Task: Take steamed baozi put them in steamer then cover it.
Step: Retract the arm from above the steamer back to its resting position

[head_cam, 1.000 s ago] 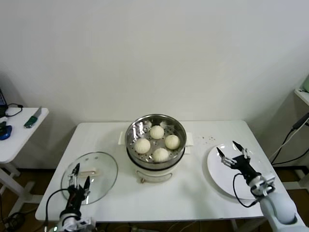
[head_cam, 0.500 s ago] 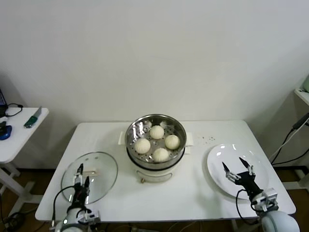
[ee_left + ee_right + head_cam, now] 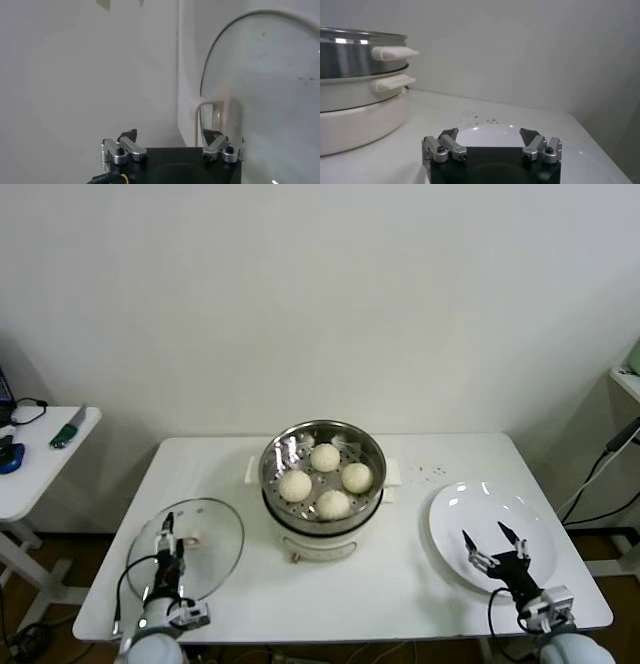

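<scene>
Stainless steel, shiny and round, forms the steamer [image 3: 322, 474], which is seated on a white pot base [image 3: 320, 536] with side handles at the middle of the white table [image 3: 400, 584]. Four steamed baozi [image 3: 325, 480], smooth, domed and cream-white, are seen lying on its perforated bottom. The cover [image 3: 190, 547], a round clear glass lid with a metal rim and a cream bar handle, is laid flat on the table to the steamer's left, well apart from it.

The left gripper [image 3: 171, 533] is held low at the table's near edge, above the near part of the cover, fingers apart and nothing held. The right gripper [image 3: 496, 546] is raised over the near rim of a flat, glossy white plate [image 3: 480, 514] on the right, fingers likewise spread and empty. In the right wrist view the steamer's white handles [image 3: 394, 52] are seen in profile to the left of the plate.
</scene>
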### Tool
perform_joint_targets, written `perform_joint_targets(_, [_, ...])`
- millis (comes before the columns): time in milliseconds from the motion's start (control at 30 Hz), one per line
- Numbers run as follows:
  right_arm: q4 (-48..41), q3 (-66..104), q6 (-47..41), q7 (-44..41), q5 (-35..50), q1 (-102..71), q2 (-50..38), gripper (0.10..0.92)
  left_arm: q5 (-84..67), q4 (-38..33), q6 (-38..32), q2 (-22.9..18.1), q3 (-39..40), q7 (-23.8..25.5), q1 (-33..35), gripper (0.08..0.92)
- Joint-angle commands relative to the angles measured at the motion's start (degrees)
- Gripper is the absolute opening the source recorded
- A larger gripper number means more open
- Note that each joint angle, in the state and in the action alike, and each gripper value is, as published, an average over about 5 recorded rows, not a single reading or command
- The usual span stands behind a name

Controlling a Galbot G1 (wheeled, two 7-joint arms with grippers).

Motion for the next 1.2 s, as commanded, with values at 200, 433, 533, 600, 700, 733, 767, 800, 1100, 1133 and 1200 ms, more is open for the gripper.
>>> perform_joint_targets(200, [-0.41,0.0,0.5,-0.36,-2.58,-0.06,1.86,0.823,0.79,6.1,1.2,1.03,1.36,-1.27,-4.88,0.823])
perform_joint_targets(433, [-0.74,-0.02,1.0,-0.91,-3.54,-0.11,2.31,0.823,0.03,6.62,1.08,1.24,1.34,-1.99,-5.58,0.822])
perform_joint_targets(533, [-1.2,0.25,1.13,-1.4,-4.19,0.64,2.7,0.823,-0.7,6.76,1.08,1.3,1.57,-1.78,-5.49,0.801])
perform_joint_targets(600, [-1.5,0.48,1.04,-1.67,-4.5,1.52,2.89,0.823,-0.9,7.05,1.02,1.28,1.74,-1.69,-5.33,0.759])
perform_joint_targets(700, [-1.61,0.36,0.74,-1.68,-4.74,2.53,2.62,0.823,-0.87,7.17,0.86,1.21,1.82,-1.71,-4.96,0.673])
perform_joint_targets(733, [-1.59,0.22,0.67,-1.69,-4.84,2.76,2.47,0.823,-0.92,7.1,0.88,1.23,1.85,-1.69,-4.85,0.647])
perform_joint_targets(767, [-1.58,0.09,0.61,-1.69,-4.91,2.94,2.37,0.823,-0.97,7.02,0.89,1.24,1.87,-1.68,-4.77,0.612])
perform_joint_targets(800, [-1.59,-0.03,0.55,-1.69,-4.96,3.08,2.33,0.823,-0.87,6.91,0.87,1.29,1.87,-1.68,-4.7,0.586])
perform_joint_targets(1100, [-2.2,-0.58,0.65,-1.74,-5.91,3.66,2.8,0.823,-1.05,4.92,1.25,1.54,2.13,-1.75,-3.68,0.326])
perform_joint_targets(1133, [-2.27,-0.61,0.67,-1.75,-5.99,3.7,2.83,0.823,-1.18,4.62,1.29,1.61,2.18,-1.77,-3.57,0.3])
perform_joint_targets(1200, [-2.36,-0.63,0.69,-1.77,-6.08,3.8,2.84,0.823,-1.46,3.87,1.41,1.81,2.3,-1.8,-3.26,0.24])
